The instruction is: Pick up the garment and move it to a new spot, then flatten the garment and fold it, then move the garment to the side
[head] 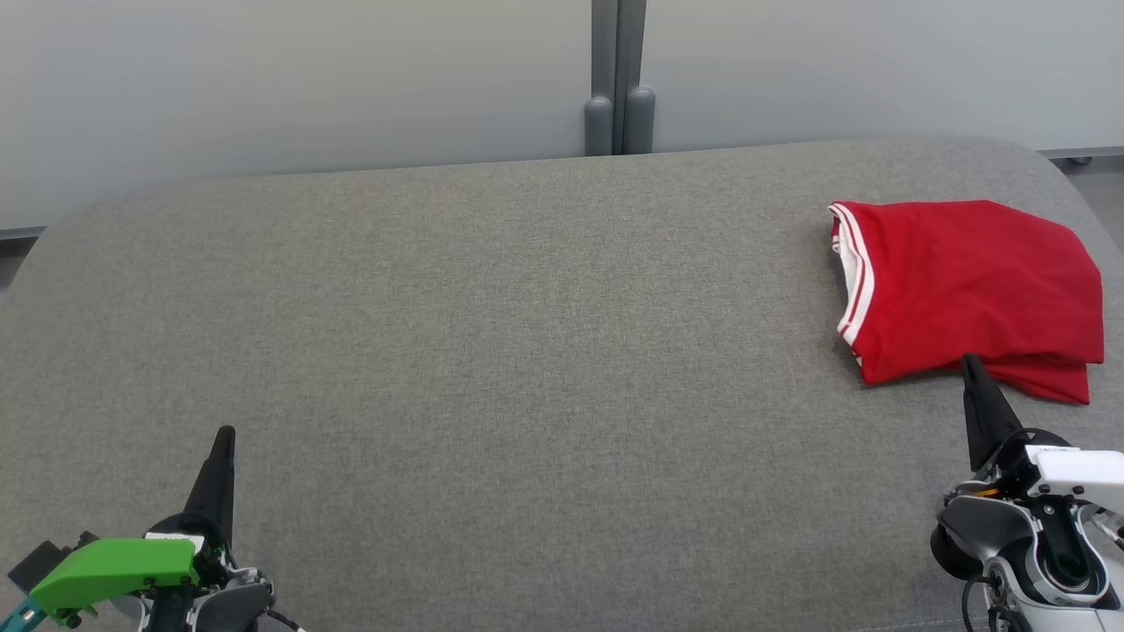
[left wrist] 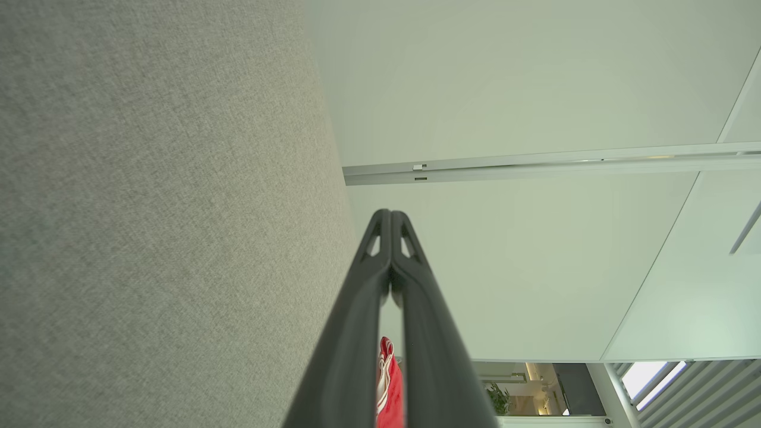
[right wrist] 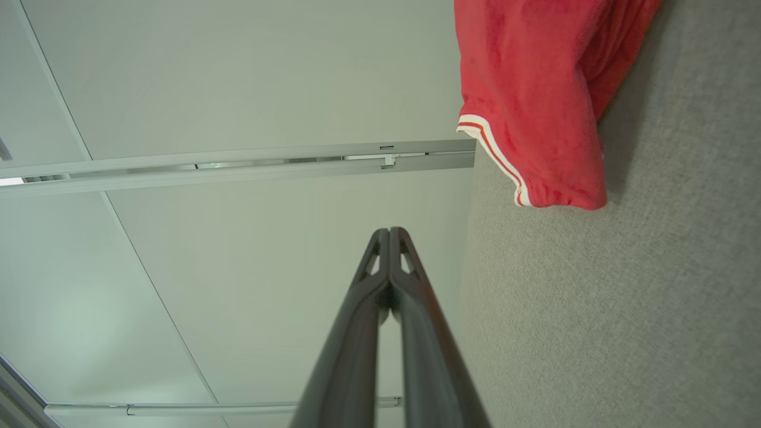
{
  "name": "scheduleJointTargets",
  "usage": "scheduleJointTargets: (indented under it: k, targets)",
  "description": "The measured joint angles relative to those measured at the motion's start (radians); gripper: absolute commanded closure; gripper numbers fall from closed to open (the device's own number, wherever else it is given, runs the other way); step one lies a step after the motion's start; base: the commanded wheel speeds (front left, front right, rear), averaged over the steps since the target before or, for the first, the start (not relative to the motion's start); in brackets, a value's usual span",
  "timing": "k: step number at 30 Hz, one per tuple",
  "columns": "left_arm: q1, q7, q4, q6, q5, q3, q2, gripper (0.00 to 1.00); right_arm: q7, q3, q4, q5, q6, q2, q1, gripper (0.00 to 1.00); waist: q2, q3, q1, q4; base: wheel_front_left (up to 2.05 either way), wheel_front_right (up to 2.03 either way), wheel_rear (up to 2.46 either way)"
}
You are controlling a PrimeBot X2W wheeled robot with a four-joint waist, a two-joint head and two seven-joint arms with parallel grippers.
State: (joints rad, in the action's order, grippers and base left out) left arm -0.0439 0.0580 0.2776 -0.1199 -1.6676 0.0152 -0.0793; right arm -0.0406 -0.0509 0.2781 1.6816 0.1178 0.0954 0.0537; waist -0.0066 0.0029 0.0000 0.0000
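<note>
The garment (head: 966, 294) is a red shirt with white-striped trim, folded into a compact rectangle at the far right of the grey fabric surface (head: 492, 351). It also shows in the right wrist view as the garment (right wrist: 535, 101), and as a red sliver (left wrist: 389, 386) between the fingers in the left wrist view. My right gripper (head: 969, 362) is shut and empty, its tip just at the garment's near edge. My left gripper (head: 225, 432) is shut and empty at the lower left, far from the garment. Both pairs of fingers press together at the left gripper (left wrist: 390, 213) and right gripper (right wrist: 390, 230).
Pale partition panels (head: 307, 79) with a grey post (head: 619, 88) stand behind the surface. The surface's rounded corners fall away at the far left and far right. A wide stretch of grey fabric lies between the two grippers.
</note>
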Motion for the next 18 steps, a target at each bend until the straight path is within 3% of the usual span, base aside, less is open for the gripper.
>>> scheduleJointTargets:
  k: [18]
  targets:
    - [0.000, 0.003, -0.001, 0.000, 0.000, 0.003, 0.000, 1.00, 0.000, -0.002, -0.001, -0.001, 0.001, -0.001, 0.000, 1.00, 0.0000, 0.000, 0.0000, 0.000, 0.00, 0.00, 0.00]
